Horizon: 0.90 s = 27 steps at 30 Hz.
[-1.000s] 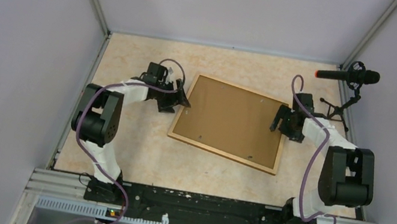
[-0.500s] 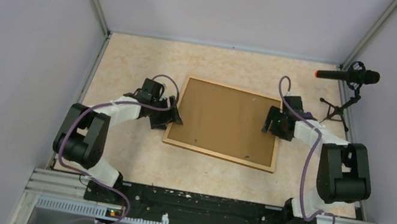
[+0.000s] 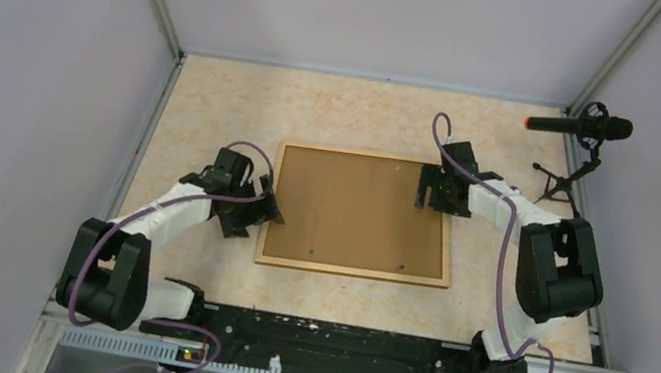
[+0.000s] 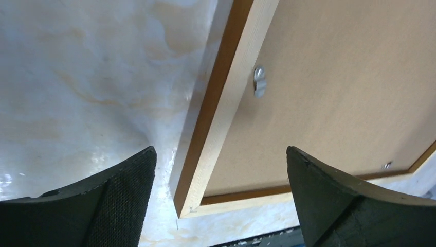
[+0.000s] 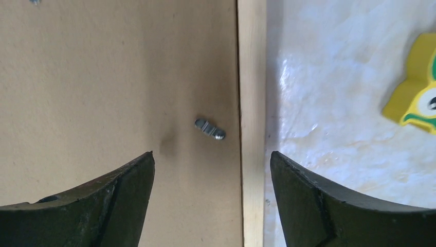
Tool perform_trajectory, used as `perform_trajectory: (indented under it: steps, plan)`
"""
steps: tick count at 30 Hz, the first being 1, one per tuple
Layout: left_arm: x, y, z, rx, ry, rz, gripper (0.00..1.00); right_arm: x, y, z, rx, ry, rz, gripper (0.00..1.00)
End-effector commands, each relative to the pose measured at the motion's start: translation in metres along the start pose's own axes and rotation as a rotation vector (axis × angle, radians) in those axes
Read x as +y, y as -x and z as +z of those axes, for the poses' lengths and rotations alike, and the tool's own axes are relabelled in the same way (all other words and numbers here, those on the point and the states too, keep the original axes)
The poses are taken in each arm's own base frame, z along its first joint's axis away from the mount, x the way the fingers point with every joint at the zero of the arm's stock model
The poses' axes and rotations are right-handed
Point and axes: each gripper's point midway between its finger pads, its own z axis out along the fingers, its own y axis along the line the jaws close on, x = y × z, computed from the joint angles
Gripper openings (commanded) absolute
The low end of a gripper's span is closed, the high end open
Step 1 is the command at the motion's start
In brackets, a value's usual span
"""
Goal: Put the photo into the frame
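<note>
Slid nearer and turned straight since before, so keep nudging the frame (image 3: 351,271) gently, one side bar under the wide-open left gripper (image 4: 221,154), other under the wide-open right gripper (image 5: 212,154), photo not seen.

1. Our left white-and-black arm (image 3: 162,211) reaches from the near-left corner of the beige marbled tabletop (image 3: 220,97) toward its middle, wrist low.
2. Its black two-finger left gripper (image 3: 263,213) points right, jaws spread wide.
3. Our right white-and-black arm (image 3: 515,209) bends at the elbow by the right edge and stretches left.
4. Its black two-finger right gripper (image 3: 428,188) points left, jaws likewise wide apart.
</note>
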Motion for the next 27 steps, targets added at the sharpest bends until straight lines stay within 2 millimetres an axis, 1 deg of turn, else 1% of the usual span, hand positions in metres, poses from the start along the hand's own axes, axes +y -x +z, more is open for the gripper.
perform_trajectory:
  steps: [1,2,4,7,9,11,13,16,18,20,23,25,27]
  plan:
    - [-0.015,0.055,-0.011,-0.176,0.026,0.025,0.99,-0.008,0.031,-0.004,-0.064,-0.075,-0.032,0.8]
    - [-0.017,0.062,-0.008,-0.184,0.03,0.033,0.99,-0.009,0.032,-0.002,-0.061,-0.08,-0.031,0.8]
    - [-0.028,0.075,-0.002,-0.175,0.026,0.067,0.9,-0.008,0.033,0.0,-0.055,-0.078,-0.039,0.79]
    - [-0.037,0.088,0.008,-0.149,0.029,0.104,0.78,-0.006,0.032,0.004,-0.05,-0.064,-0.045,0.77]
    - [-0.042,0.099,0.011,-0.159,0.032,0.127,0.73,-0.005,0.031,0.005,-0.049,-0.059,-0.049,0.76]
    - [-0.037,0.105,0.015,-0.16,0.071,0.139,0.68,-0.007,0.03,0.007,-0.042,-0.062,-0.052,0.71]
    - [-0.028,0.109,0.02,-0.169,0.117,0.149,0.64,-0.009,0.03,0.01,-0.039,-0.063,-0.051,0.68]
    - [-0.023,0.108,0.027,-0.16,0.134,0.182,0.54,-0.011,0.031,0.012,-0.046,-0.058,-0.044,0.66]
    - [-0.017,0.106,0.032,-0.15,0.15,0.191,0.49,-0.012,0.032,0.015,-0.046,-0.055,-0.036,0.63]
    - [-0.012,0.101,0.037,-0.133,0.156,0.192,0.48,-0.013,0.032,0.016,-0.042,-0.052,-0.031,0.6]
    - [-0.008,0.094,0.045,-0.097,0.157,0.189,0.48,-0.015,0.032,0.018,-0.045,-0.059,-0.026,0.59]
    - [-0.007,0.092,0.048,-0.082,0.163,0.186,0.45,-0.017,0.032,0.021,-0.046,-0.067,-0.007,0.54]
    - [-0.005,0.091,0.049,-0.076,0.167,0.182,0.44,-0.018,0.032,0.023,-0.043,-0.071,0.014,0.47]
